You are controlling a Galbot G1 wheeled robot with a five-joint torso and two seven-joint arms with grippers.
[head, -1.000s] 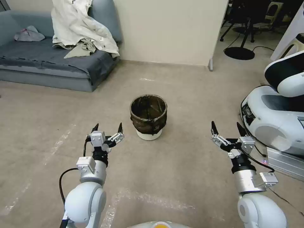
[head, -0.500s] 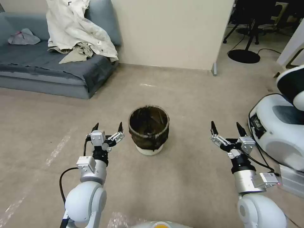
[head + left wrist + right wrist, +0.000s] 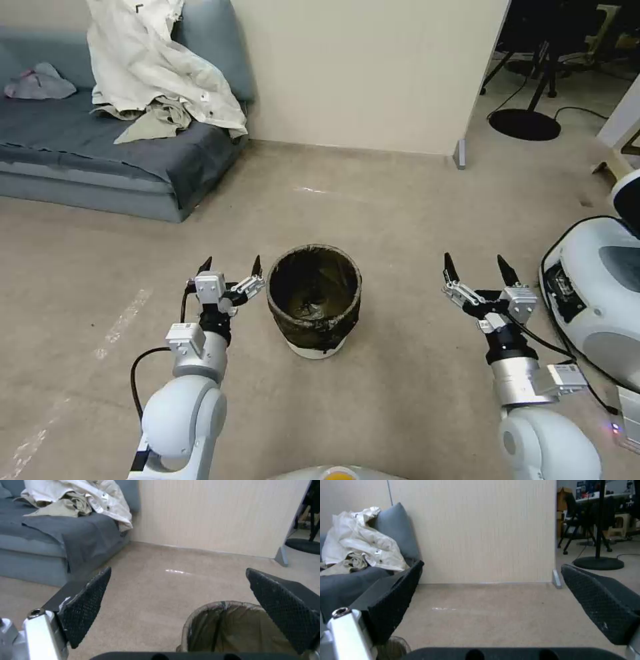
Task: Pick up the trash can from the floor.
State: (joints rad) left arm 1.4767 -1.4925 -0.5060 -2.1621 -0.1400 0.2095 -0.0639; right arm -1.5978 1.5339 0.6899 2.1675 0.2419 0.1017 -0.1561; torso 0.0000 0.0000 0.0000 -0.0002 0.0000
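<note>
Approach continues: across the last second we see the whole head view shift, so the base has driven closer and the trash can (image 3: pixel 314 300) now stands on the floor (image 3: pixel 400 220) just beside the left gripper (image 3: pixel 231 267). Both the left and the right gripper (image 3: pixel 475 263) stay released, holding nothing. We judge grasping range nearly reached.

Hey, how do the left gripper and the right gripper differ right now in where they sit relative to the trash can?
The left gripper is close beside the trash can, one fingertip near the bagged rim; the right gripper is well apart from it, over bare floor. In the left wrist view the can's rim sits partly between the fingers; the right wrist view catches just a sliver of it. Both are open, pointing forward, holding nothing.
</note>
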